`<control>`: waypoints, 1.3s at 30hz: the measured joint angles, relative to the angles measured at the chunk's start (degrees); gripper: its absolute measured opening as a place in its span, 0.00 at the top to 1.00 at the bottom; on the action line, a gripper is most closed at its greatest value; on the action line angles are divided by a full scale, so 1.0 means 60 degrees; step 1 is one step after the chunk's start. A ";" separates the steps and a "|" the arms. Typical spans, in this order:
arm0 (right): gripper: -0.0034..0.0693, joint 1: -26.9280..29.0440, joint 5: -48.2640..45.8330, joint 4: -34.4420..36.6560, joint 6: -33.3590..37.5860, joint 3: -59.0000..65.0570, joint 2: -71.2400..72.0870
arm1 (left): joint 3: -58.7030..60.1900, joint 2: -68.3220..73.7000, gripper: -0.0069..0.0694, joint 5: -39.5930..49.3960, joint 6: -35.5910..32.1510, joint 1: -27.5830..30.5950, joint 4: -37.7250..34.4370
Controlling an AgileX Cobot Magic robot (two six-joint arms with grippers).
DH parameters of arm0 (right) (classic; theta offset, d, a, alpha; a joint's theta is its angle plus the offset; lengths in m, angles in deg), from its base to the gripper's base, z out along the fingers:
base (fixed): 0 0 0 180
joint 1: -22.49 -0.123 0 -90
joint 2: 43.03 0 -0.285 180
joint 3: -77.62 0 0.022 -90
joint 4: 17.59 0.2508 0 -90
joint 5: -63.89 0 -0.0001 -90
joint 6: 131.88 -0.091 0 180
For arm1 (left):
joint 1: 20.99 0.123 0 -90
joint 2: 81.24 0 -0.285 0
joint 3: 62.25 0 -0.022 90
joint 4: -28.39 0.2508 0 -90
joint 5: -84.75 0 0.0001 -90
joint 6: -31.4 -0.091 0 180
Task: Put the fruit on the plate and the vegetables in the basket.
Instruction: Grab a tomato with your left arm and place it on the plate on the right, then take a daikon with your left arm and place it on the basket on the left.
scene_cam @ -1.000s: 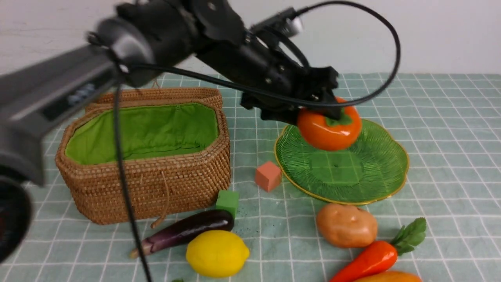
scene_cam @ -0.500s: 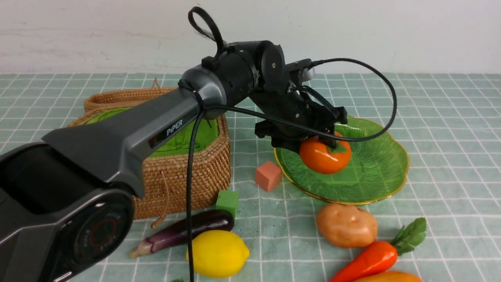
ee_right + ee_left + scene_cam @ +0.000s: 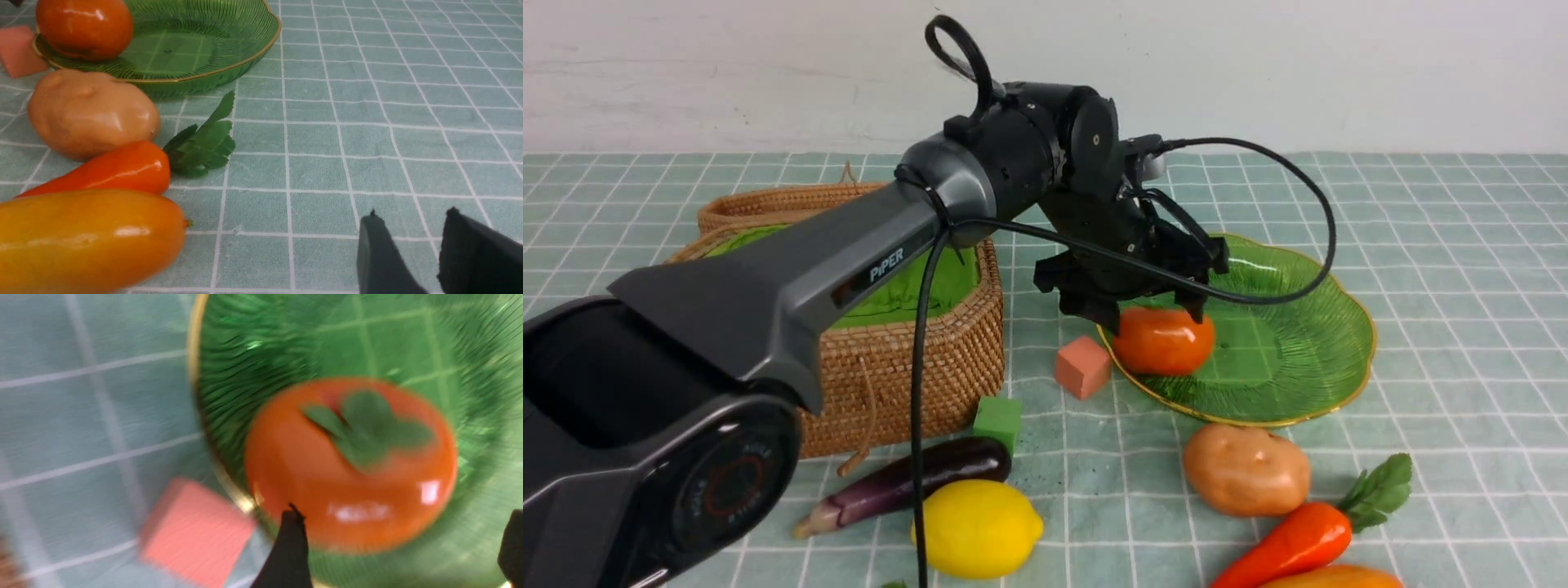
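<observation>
The orange persimmon point(image 3: 1164, 341) lies on the left edge of the green plate point(image 3: 1298, 327). My left gripper point(image 3: 1147, 314) hangs just above it, jaws wide open and off the fruit; the left wrist view shows the persimmon point(image 3: 351, 465) on the plate point(image 3: 253, 347) beyond the gripper point(image 3: 402, 514). The lemon point(image 3: 976, 527) and eggplant point(image 3: 907, 482) lie in front of the basket point(image 3: 907, 359). The potato point(image 3: 1245, 469), carrot point(image 3: 1290, 539) and mango point(image 3: 1331, 578) lie in front of the plate. My right gripper point(image 3: 412, 214) is open and empty over bare cloth. The radish is out of view.
A pink cube point(image 3: 1083, 367) sits on the cloth just left of the plate's rim. A green cube point(image 3: 997, 420) sits by the basket's front corner. The basket's lid is open behind it. The left arm reaches over the basket.
My left gripper came down with the persimmon, opened and let it go. The persimmon now rests at the plate's left edge, and the gripper hangs just above it.
</observation>
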 joint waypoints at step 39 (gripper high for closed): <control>0.62 0.0000 0.0000 -0.0075 0.0000 0.0000 0.0000 | 1.1013 -0.6110 0.23 -0.1512 -1.0105 -0.2474 0.0855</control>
